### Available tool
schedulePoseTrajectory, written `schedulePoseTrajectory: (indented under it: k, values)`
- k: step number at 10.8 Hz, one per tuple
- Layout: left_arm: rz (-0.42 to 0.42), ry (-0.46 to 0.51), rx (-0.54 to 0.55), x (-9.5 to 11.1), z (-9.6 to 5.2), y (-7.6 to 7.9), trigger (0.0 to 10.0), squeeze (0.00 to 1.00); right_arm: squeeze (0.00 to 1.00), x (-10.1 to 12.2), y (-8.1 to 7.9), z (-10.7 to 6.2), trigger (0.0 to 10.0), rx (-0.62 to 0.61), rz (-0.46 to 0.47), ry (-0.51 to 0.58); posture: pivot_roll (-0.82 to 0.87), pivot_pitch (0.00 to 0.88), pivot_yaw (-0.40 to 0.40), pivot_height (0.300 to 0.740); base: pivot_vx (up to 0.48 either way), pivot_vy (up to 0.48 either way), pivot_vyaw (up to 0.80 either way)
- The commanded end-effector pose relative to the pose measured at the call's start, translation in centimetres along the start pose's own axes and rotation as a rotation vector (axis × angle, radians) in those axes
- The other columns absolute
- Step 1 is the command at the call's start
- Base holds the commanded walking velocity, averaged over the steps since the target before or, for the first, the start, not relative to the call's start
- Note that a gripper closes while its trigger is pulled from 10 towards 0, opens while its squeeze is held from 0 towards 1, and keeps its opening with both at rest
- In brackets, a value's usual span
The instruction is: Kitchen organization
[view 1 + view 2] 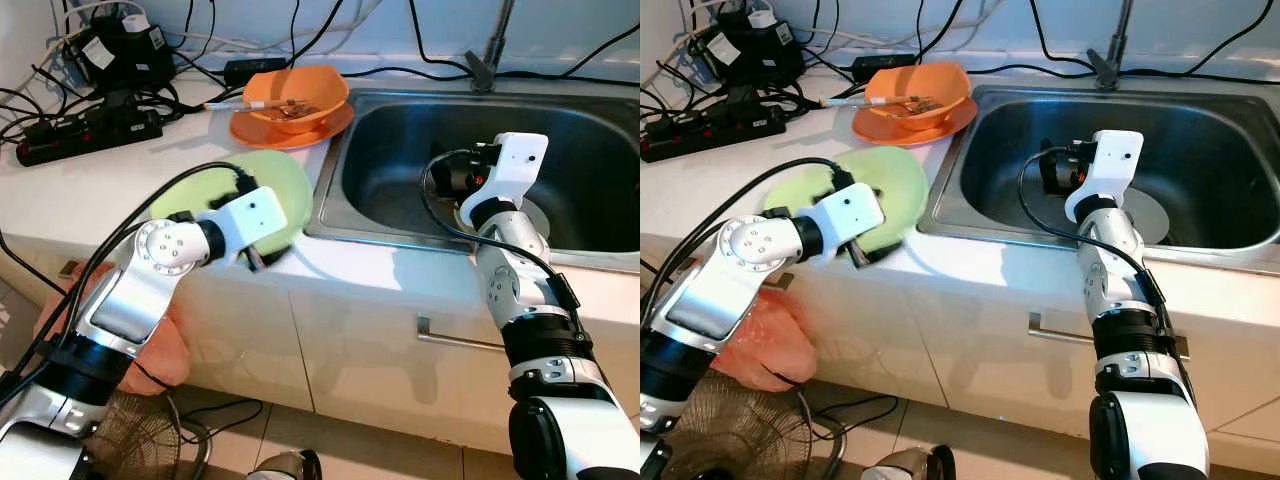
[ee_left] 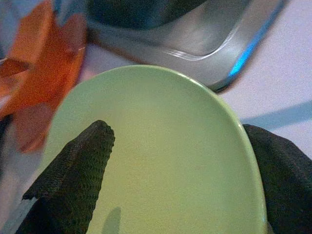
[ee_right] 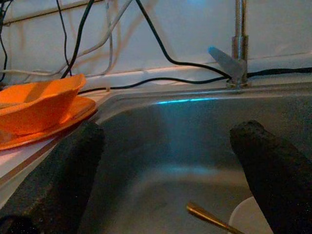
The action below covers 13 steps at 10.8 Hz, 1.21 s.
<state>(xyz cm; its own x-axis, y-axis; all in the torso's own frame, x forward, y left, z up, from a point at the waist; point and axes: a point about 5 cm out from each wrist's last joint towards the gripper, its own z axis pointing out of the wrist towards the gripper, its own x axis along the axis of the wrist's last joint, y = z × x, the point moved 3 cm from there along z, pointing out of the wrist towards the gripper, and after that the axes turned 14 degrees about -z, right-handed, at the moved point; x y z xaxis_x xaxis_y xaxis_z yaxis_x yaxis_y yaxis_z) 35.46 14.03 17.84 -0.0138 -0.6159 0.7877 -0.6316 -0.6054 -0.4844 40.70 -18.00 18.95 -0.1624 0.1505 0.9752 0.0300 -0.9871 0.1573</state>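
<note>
Far left on the white counter [image 1: 120, 180], a black power strip [image 1: 75, 135] is seen among tangled black cables [image 1: 60, 60], with black adapters [image 1: 120, 45] behind it carrying white labels; the writing on them cannot be read. Below the counter edge, something pink-orange [image 1: 765, 340] is glimpsed beside a wire fan guard [image 1: 750, 440] on the floor.

Next along, the green plate [image 1: 290, 190] is found tilted above the counter at the left gripper, just beside the sink's left rim. The left gripper [image 2: 175, 180] is placed at the plate's near edge: in the left wrist view one black finger [image 2: 78, 175] is laid over the plate's top face and the other is seen at its rim on the far side, so the fingers are spread across the plate with the rim between them. Whether it is actually pinched cannot be told.

Behind the plate, an orange bowl [image 1: 295, 95] is stacked on an orange plate [image 1: 290, 130], with a utensil [image 1: 235, 100] resting across the bowl.

To the right, the steel sink [image 1: 400, 200] is met, its faucet [image 1: 490, 50] at the back. The right gripper [image 3: 165, 161] is held over the basin, fingers spread wide with nothing between them. A white dish [image 3: 246, 217] and a gold-coloured utensil [image 3: 209, 217] are seen on the sink floor.
</note>
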Motion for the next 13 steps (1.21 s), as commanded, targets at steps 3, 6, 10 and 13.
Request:
schedulePoseTrajectory:
  k: [3,6,10,13]
  values:
    - [0.009,-0.131,0.077,-4.0,0.3,-0.7,0.3,0.00,0.00,1.1,0.1,0.4,10.0,0.000,0.006,0.026,0.17,0.058,0.096,0.740,0.000,0.000,0.00]
    - [0.024,-0.144,0.063,-5.1,0.8,-0.2,0.0,0.00,0.00,1.0,0.1,0.3,10.0,0.001,0.005,0.024,0.17,0.063,0.096,0.740,0.000,0.000,0.00]
    - [0.014,-0.135,0.048,-5.3,1.0,0.0,0.0,0.00,0.00,0.5,0.0,0.2,10.0,0.005,0.005,0.006,0.17,0.062,0.099,0.740,0.000,0.000,0.00]
    - [-0.003,-0.121,0.062,-5.2,1.2,-0.1,0.0,0.00,0.00,0.2,0.1,0.0,10.0,0.009,0.001,-0.003,0.17,0.060,0.096,0.740,0.000,0.000,0.00]
